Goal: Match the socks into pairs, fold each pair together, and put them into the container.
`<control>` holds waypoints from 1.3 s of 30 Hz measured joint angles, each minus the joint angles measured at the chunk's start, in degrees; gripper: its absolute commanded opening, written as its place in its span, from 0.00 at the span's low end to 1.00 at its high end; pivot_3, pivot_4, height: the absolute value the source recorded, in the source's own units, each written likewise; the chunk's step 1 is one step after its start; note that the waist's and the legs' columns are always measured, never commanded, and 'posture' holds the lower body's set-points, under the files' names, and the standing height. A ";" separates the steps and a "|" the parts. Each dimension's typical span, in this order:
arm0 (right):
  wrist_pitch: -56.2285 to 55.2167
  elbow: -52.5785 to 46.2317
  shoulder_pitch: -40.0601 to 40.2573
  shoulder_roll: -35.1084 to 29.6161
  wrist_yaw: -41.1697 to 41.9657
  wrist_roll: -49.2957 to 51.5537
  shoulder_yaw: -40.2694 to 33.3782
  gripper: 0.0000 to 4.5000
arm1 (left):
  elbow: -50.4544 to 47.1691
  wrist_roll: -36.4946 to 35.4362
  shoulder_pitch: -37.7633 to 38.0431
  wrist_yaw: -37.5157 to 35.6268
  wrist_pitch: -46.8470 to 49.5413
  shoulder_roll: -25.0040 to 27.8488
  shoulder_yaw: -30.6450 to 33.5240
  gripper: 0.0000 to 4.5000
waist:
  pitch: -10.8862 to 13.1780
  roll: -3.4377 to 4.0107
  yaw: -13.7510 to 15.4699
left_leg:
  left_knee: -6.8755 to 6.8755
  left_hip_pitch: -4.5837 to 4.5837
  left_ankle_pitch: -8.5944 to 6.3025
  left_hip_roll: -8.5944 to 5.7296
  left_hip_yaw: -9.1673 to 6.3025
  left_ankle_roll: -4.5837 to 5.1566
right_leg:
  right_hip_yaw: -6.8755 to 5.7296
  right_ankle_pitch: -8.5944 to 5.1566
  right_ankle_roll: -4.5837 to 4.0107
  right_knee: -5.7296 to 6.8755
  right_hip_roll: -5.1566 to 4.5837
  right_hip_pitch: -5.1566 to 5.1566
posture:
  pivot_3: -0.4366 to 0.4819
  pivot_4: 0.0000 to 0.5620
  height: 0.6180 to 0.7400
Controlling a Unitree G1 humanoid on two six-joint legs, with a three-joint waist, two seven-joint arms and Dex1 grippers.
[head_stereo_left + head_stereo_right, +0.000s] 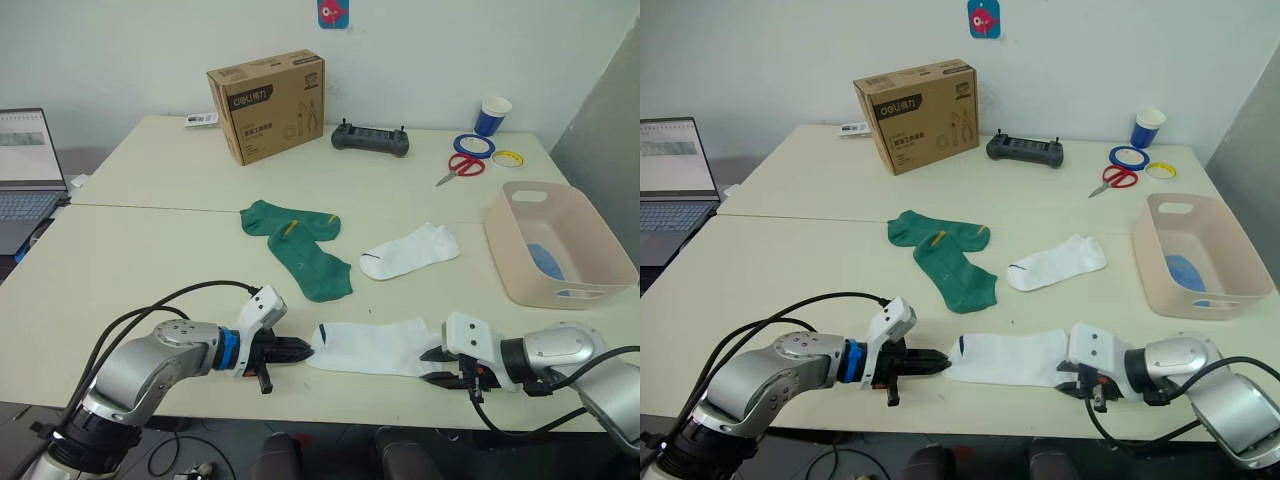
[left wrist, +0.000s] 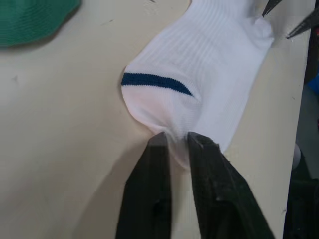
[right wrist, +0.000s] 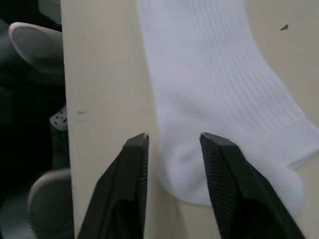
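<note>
Left hand (image 1: 300, 351) clamped on near white sock (image 1: 375, 346) toe, lower centre; right hand (image 1: 436, 366) apart around cuff; next: close right, lift toward second white sock (image 1: 410, 251)

silver arms, black cables, blue ring

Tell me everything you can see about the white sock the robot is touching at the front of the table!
The white ribbed fabric sock with a short dark blue stripe at its toe lies flat and stretched out along the front edge of the cream table. The left tool is shut, pinching the toe end. The right tool is open, with the other end of the sock lying between its fingers. It rests apart from the other white sock and the green socks.
</note>
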 measured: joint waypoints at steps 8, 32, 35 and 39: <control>3.29 4.93 -0.09 2.62 -0.87 10.55 -11.05 0.81 | 1.18 -0.78 4.20 -1.70 -2.07 3.11 8.11 0.64 | 0.02 -0.03 0.10 | 0.01 0.00 0.00 -0.01 0.05 0.00 | 0.01 -0.05 -0.08 -0.01 -0.03 0.01 | 0.48 0.27 1.00; -14.32 14.06 4.90 6.23 -8.21 -5.08 -2.77 0.35 | 2.02 17.78 0.60 -0.11 -18.72 -4.24 -5.86 0.23 | -0.03 -0.03 0.05 | 0.02 0.01 0.00 0.01 0.05 0.00 | 0.03 0.06 0.12 0.03 0.01 0.03 | 0.48 0.27 1.00; -14.42 14.07 4.94 6.93 -8.18 -4.79 -2.73 0.14 | 1.58 17.76 1.49 -0.43 -18.85 -4.24 -5.89 0.04 | -0.03 -0.03 0.04 | 0.02 0.02 0.00 0.01 0.05 0.00 | 0.03 0.06 0.11 0.03 0.01 0.03 | 0.48 0.27 1.00; -14.39 14.08 5.10 7.25 -8.10 -4.41 -2.73 0.01 | 1.10 17.25 2.42 -0.16 -18.70 -4.27 -5.23 0.00 | -0.04 -0.02 0.03 | 0.02 0.04 0.00 0.01 0.05 0.00 | 0.03 0.04 0.07 0.04 0.01 0.04 | 0.48 0.27 1.00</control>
